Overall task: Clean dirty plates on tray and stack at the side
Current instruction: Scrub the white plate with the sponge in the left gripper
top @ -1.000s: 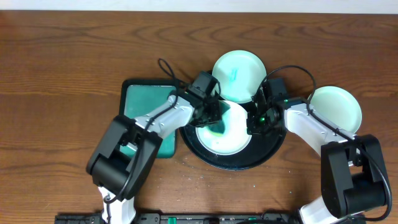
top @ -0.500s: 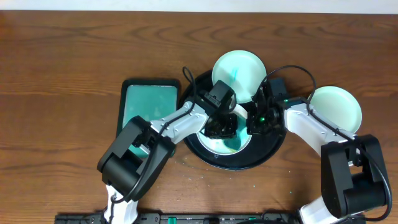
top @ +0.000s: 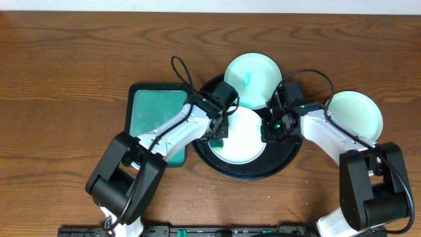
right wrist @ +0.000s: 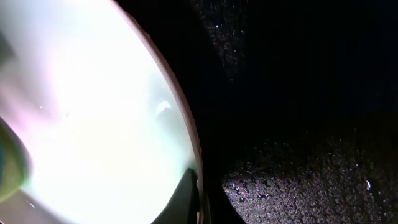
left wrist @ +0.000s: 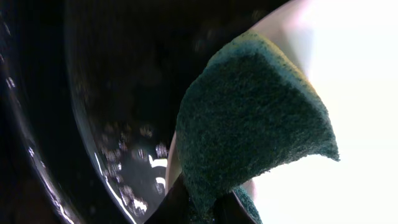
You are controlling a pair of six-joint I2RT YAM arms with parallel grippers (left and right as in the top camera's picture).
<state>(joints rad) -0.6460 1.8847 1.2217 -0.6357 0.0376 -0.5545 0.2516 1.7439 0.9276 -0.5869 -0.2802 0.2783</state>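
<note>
A white plate [top: 242, 135] lies in the round black tray [top: 283, 163]. My left gripper [top: 218, 128] is shut on a dark green sponge [left wrist: 249, 130] and presses it at the plate's left edge. My right gripper [top: 270, 128] is shut on the plate's right rim [right wrist: 194, 168]. A second plate [top: 252, 79] with a teal smear rests on the tray's far rim. A third, pale mint plate [top: 355, 113] sits on the table at the right.
A rectangular teal tray [top: 154, 115] lies left of the black tray, partly under my left arm. Wet droplets cover the black tray's surface [right wrist: 298, 174].
My left gripper swept the sponge from the plate's left to its lower right and back to the left edge. The teal smears on the plate are gone. The right arm held still.
</note>
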